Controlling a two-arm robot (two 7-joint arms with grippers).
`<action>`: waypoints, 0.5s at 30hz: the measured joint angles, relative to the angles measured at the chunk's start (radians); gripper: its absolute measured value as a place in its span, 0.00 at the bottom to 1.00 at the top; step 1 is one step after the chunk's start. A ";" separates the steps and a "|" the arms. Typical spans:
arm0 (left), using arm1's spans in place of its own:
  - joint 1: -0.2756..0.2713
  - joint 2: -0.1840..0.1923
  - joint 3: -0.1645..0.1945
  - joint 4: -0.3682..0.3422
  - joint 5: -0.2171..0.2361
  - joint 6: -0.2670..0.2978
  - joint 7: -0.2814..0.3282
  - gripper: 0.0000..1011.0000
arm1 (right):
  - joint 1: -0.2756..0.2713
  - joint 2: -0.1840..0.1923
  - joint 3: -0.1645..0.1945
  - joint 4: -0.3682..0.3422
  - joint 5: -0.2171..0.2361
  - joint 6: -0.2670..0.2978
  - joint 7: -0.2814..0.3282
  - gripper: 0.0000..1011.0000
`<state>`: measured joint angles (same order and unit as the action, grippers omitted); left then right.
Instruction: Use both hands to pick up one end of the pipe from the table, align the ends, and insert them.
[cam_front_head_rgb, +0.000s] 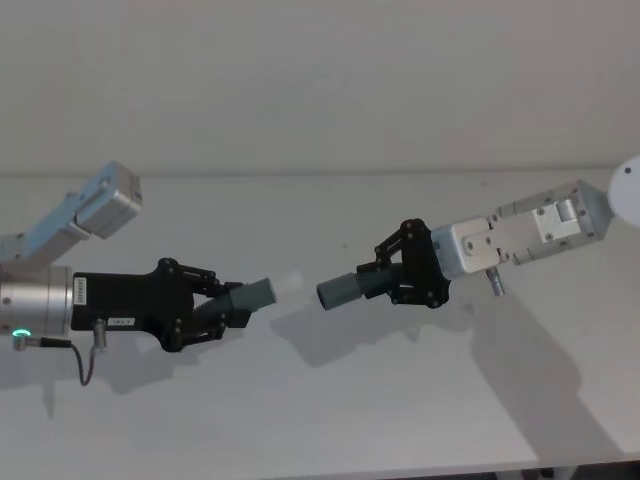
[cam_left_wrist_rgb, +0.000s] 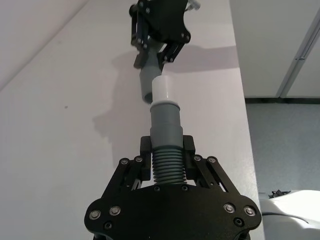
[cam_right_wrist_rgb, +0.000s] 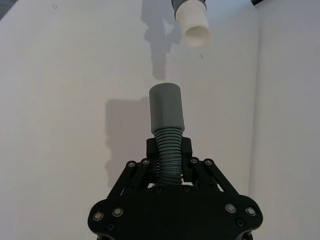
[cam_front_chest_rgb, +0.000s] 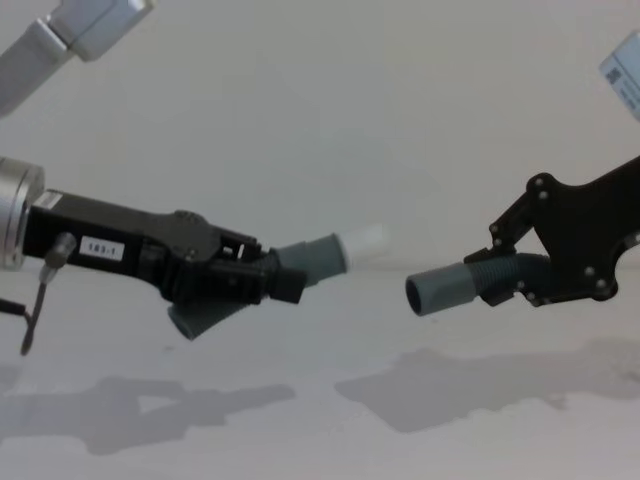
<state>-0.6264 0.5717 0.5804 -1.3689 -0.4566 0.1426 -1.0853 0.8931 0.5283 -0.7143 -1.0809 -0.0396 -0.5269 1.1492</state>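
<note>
Both pipe pieces hang in the air above the white table. My left gripper is shut on the ribbed part of the white-tipped grey piece, whose white tip points up and to the right. My right gripper is shut on the ribbed part of the other grey piece, and its wide collar mouth faces left. A short gap separates the two ends. In the right wrist view the collar sits a little off line from the white tip. In the left wrist view the tip overlaps the collared piece.
Shadows of both arms lie on the table below them. The table's front edge runs along the bottom of the head view, and a plain wall rises behind. A round white object shows at the right edge.
</note>
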 joint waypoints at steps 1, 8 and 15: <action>0.001 0.001 0.001 0.003 0.000 -0.001 0.000 0.33 | 0.000 0.000 0.000 0.000 0.000 0.000 0.000 0.23; 0.003 0.005 0.008 0.029 -0.001 -0.007 0.007 0.33 | 0.000 0.000 0.000 0.000 0.000 0.000 0.000 0.23; -0.001 0.003 0.018 0.051 0.004 -0.017 0.015 0.33 | 0.000 0.000 0.000 0.000 0.000 0.000 0.000 0.23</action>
<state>-0.6272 0.5751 0.5979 -1.3178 -0.4527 0.1252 -1.0701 0.8931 0.5284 -0.7143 -1.0809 -0.0396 -0.5269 1.1491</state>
